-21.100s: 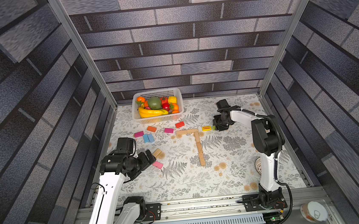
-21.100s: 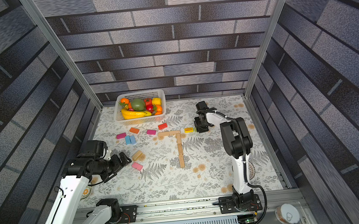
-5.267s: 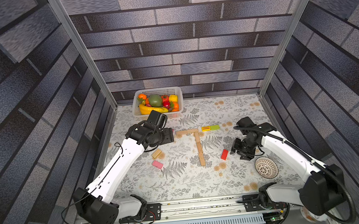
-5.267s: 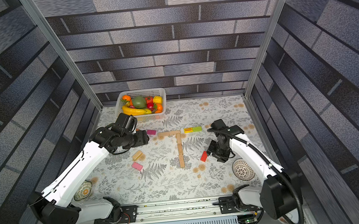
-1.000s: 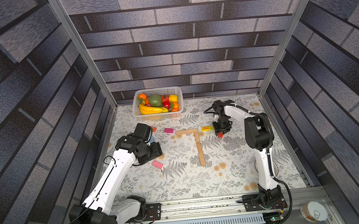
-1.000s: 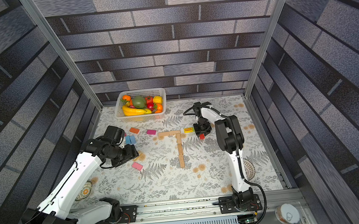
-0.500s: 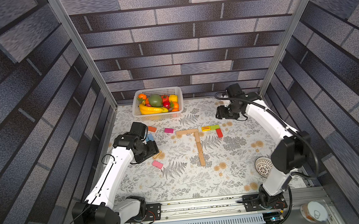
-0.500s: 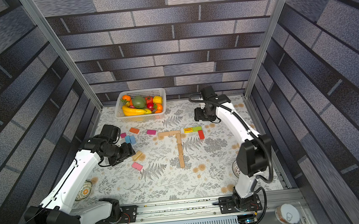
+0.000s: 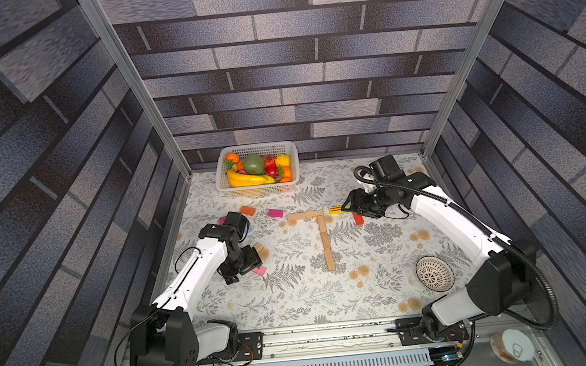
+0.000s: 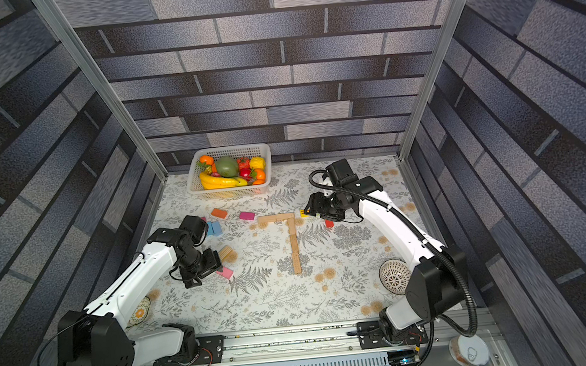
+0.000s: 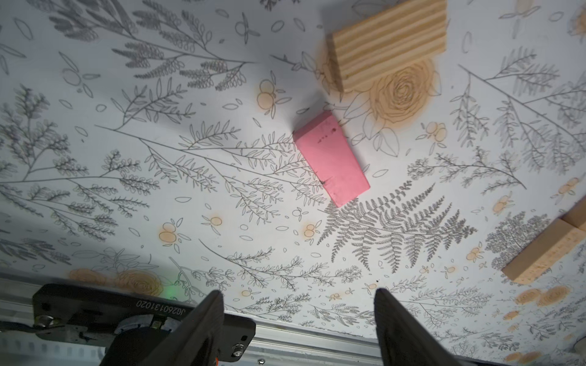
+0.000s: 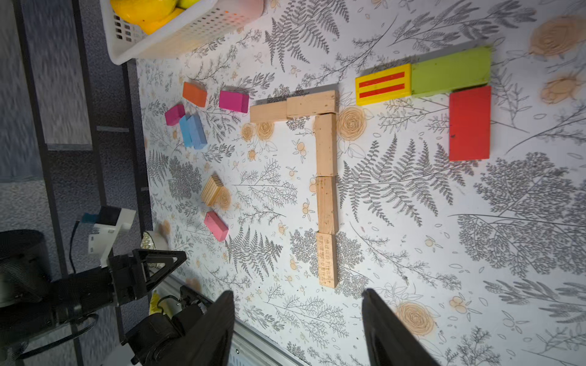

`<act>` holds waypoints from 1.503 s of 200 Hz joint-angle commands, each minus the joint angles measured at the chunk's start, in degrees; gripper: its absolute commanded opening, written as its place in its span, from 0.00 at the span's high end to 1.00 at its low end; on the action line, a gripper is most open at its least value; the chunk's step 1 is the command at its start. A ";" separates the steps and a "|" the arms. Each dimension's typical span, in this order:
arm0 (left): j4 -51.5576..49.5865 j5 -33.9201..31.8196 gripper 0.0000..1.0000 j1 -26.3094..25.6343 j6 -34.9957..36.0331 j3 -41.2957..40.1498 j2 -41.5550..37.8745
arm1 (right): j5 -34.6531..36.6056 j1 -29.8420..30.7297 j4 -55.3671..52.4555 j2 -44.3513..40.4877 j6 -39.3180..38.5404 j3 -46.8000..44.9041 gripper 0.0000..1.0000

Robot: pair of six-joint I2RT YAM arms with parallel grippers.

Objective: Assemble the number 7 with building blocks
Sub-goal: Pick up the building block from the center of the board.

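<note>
Pink flat rectangular block (image 11: 331, 158) lies before the spread, empty left claw (image 11: 297, 293).
It should square up across the block's narrow width; right claw (image 12: 297, 293) hangs spread, empty.

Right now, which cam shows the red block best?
Right wrist: the red block lies whole, large and sharp, next to the green block. In both top views it is only a tiny red sliver. The left wrist view does not show it.
</note>
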 commanded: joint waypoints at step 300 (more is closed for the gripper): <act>2.43 3.31 0.97 -22.83 -8.96 33.64 27.68 | 15.72 -0.72 -9.56 -20.92 5.44 -8.93 0.36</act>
